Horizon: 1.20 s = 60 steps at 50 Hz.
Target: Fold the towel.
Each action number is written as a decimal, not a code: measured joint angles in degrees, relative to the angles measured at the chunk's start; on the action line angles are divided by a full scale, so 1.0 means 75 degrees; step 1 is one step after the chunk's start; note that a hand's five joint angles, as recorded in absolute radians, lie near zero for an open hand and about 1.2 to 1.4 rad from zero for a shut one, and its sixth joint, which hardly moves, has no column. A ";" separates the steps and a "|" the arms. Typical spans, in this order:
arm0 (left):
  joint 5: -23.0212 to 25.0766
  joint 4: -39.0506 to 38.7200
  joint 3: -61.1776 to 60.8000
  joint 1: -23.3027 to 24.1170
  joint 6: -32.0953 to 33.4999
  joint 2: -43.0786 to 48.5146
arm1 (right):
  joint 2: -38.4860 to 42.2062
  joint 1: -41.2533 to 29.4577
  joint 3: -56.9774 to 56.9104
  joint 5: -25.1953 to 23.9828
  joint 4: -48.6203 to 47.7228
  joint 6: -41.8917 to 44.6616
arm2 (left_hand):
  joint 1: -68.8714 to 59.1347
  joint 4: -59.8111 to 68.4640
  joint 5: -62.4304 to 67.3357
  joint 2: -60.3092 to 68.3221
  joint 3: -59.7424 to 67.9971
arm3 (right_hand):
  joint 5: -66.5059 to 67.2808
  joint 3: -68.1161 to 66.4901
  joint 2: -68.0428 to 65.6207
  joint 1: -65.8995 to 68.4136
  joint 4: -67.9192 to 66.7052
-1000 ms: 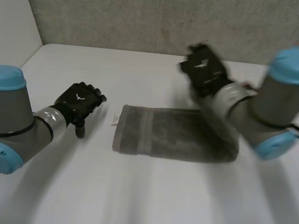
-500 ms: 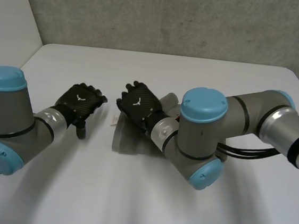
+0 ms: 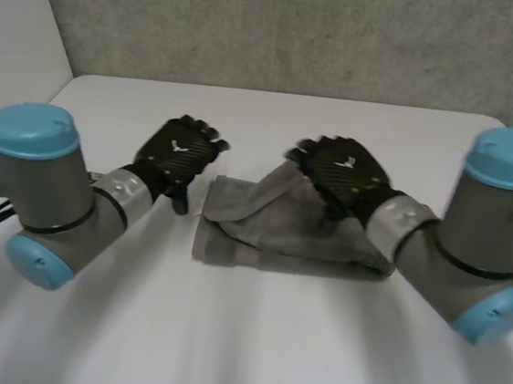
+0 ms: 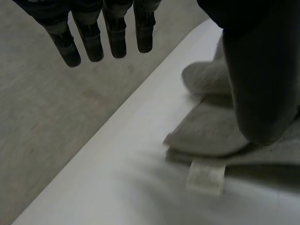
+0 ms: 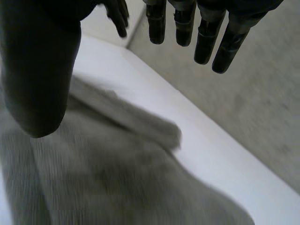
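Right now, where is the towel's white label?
In the left wrist view, the white label lies at the grey towel's left-end corner, by the left hand's thumb.

The towel (image 3: 270, 235) is matt grey terry cloth, nubby, with a smooth white label (image 4: 205, 177). The table (image 3: 223, 335) is smooth, matt white. The far wall (image 3: 301, 32) looks rough and speckled. The left hand (image 3: 180, 155) and right hand (image 3: 341, 175) show a black, faintly glossy weave.

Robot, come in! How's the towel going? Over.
Left robot hand open beside towel; right robot hand open over its far edge. Towel folded over, top flap rumpled. Nothing blocking.
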State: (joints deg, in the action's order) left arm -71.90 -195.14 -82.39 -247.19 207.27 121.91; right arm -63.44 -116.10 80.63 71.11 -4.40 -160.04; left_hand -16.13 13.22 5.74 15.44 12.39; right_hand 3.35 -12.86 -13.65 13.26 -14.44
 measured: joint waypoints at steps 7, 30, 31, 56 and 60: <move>0.0537 0.0062 0.0532 0.0409 0.0001 0.0572 | -0.0360 0.0738 0.1353 0.0000 -0.0183 0.0010 | -0.0715 0.0000 0.0891 0.0894 0.0000 | 0.0002 0.0000 0.0000 -0.0002 0.0000; -0.0389 0.0184 0.0718 0.0845 -0.0486 0.1055 | 0.0394 0.1092 0.2412 -0.0008 -0.1406 0.0433 | -0.4853 0.0000 0.4866 0.4986 0.0000 | 0.4660 0.0000 -0.4658 0.4649 0.0000; -0.0500 0.0184 0.0715 0.0845 -0.0488 0.1070 | 0.0425 0.1103 0.2404 -0.0016 -0.1407 0.0466 | -0.5200 0.0000 0.5225 0.5321 0.0000 | 0.5199 0.0000 -0.5130 0.5192 0.0000; -0.1107 0.0799 -0.0232 0.1126 -0.1287 0.0235 | -0.0122 0.1236 0.2708 -0.0198 -0.1441 0.0562 | -0.6289 0.0000 0.6372 0.6373 0.0000 | 0.8111 0.0000 -0.7605 0.7769 0.0000; -0.1109 0.0785 -0.0313 0.1108 -0.1326 0.0166 | -0.0171 0.1241 0.2767 -0.0293 -0.1436 0.0563 | -0.4519 0.0000 0.4593 0.4593 0.0000 | 0.8111 0.0000 -0.7605 0.7788 0.0000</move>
State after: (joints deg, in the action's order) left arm -80.22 -189.25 -84.74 -238.88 197.32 123.16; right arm -64.72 -106.80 101.38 68.91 -15.17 -155.82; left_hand -50.02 13.22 40.19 49.88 12.39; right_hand 64.19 -12.86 -70.69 71.67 -14.44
